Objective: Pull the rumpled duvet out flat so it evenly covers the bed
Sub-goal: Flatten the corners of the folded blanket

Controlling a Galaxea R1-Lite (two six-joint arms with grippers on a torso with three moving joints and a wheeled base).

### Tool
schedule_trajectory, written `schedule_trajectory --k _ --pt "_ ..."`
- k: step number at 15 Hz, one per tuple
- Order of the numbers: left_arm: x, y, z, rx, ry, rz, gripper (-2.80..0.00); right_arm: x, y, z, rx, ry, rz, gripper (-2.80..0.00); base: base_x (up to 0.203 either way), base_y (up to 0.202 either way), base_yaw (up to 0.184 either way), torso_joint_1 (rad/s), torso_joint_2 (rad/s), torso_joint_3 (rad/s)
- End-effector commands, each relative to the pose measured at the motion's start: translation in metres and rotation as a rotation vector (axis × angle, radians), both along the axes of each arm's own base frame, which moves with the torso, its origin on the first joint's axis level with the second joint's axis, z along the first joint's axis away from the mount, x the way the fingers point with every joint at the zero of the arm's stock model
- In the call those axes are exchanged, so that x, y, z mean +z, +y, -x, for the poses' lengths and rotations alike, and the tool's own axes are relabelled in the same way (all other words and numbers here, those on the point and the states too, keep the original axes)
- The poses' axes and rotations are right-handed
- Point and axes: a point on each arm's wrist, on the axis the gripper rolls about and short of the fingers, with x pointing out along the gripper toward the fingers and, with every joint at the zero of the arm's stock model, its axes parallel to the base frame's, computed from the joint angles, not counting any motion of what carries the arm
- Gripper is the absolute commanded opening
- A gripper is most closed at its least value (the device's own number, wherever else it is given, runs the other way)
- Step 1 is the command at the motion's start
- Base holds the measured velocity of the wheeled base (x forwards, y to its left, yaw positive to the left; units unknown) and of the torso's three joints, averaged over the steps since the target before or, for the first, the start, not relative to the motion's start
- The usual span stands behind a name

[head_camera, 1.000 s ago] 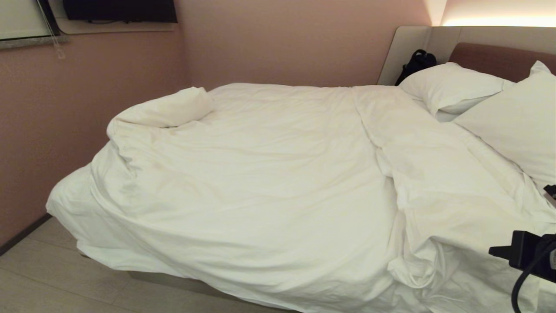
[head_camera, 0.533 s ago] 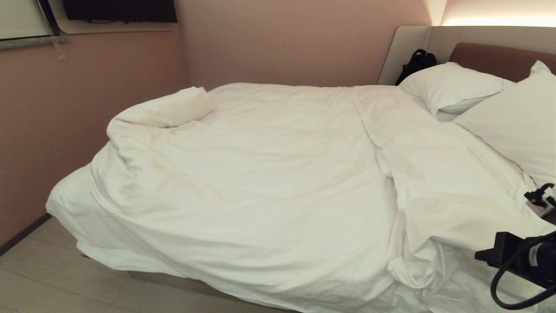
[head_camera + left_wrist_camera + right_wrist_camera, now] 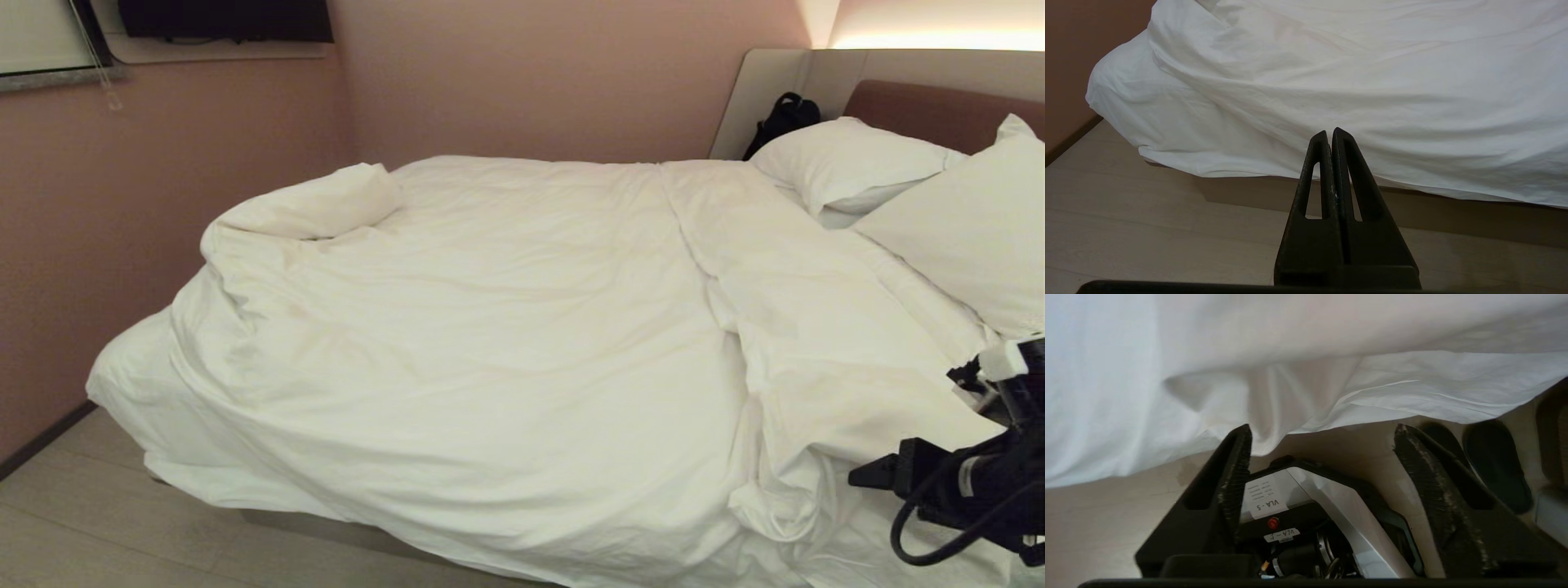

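A: Starting from the left side, what was there?

B: A pink wall and pale wood floor ran beside the bed, whose beige base showed under the hanging cloth. The duvet lay across nearly the whole mattress, its far left corner folded back on itself in a puffy roll, its near edge drooping over the side towards the floor.

A: And the left gripper?

B: Well above the floor in front of the bed's side, fingers pressed together with nothing between them, apart from the duvet.

A: Further right?

B: A long ridge ran from the far side of the duvet to the near edge, ending in a bunched knot of cloth. Past it stood two pillows against the headboard, with a black bag at the headboard's far end.

A: The right gripper?

B: At the near right edge, by the bunched part. Its jaws stood wide apart and empty, with the duvet's hem hanging just ahead of the fingertips; one tip seemed to brush the cloth, though I could not tell for sure.
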Motion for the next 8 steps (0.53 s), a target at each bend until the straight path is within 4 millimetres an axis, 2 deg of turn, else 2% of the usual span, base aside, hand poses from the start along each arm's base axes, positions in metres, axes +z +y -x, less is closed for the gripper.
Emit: schedule_trajectory --k 1,5,8 --pt "0.000 0.000 0.000 0.000 0.000 -0.001 -2.80 -0.013 0.004 -0.012 -0.036 0.048 0.004 0.00 0.000 0.000 0.000 0.000 0.00 0.000" --pt "0.000 0.000 0.000 0.000 0.000 -0.001 -2.80 -0.022 0.008 -0.030 -0.047 0.070 -0.002 0.00 0.000 0.000 0.000 0.000 0.00 0.000" --pt "0.000 0.000 0.000 0.000 0.001 -0.001 -2.80 -0.026 0.009 -0.036 -0.061 0.083 -0.010 0.00 0.000 0.000 0.000 0.000 0.00 0.000"
